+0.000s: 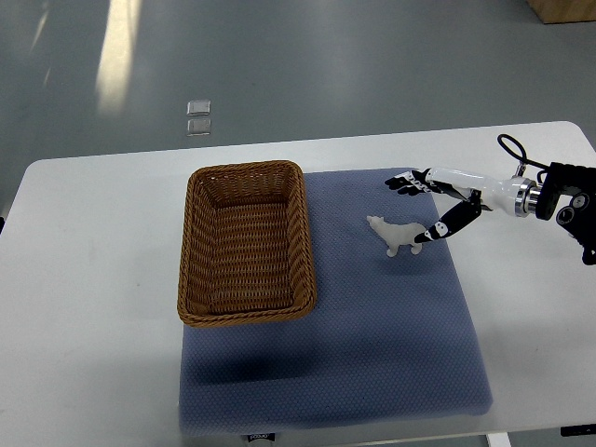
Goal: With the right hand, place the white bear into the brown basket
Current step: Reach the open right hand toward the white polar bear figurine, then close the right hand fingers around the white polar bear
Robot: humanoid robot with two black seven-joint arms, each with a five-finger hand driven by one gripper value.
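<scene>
Reaching in from the right edge, right hand (424,207): fingers spread, grasping nothing, lower fingertips touching or just beside the rump of the bear (393,234). Bear: small white figure, standing on the blue mat (391,326), apart from the basket (197,242) (empty, brown wicker) to its left. Judged light, rigid, smooth, likely to tip; best pinched across the body, not the legs.
</scene>
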